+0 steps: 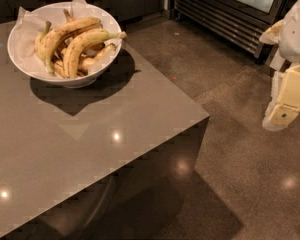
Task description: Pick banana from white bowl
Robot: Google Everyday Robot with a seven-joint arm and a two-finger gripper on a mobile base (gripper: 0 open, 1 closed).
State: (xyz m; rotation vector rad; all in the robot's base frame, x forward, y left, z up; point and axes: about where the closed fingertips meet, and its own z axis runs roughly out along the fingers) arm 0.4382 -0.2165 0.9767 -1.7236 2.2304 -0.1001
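Note:
The white bowl [21, 54] stands at the far left corner of the grey counter, with white paper lining poking above its rim. Several bananas lie in it. The banana [85, 41] is long and strongly curved, lying on top at the right side of the pile, with its pale tan stem reaching over the bowl's right rim. A similar long banana [65, 30] lies just behind it. My gripper [285, 104] hangs at the right edge of the view, over the floor, far from the bowl and well off the counter.
The grey counter [90, 134] ends in a corner at the right, about mid-frame. Dark polished floor [230, 84] lies beyond it. A metal cabinet with a vented grille [225, 14] stands at the back right.

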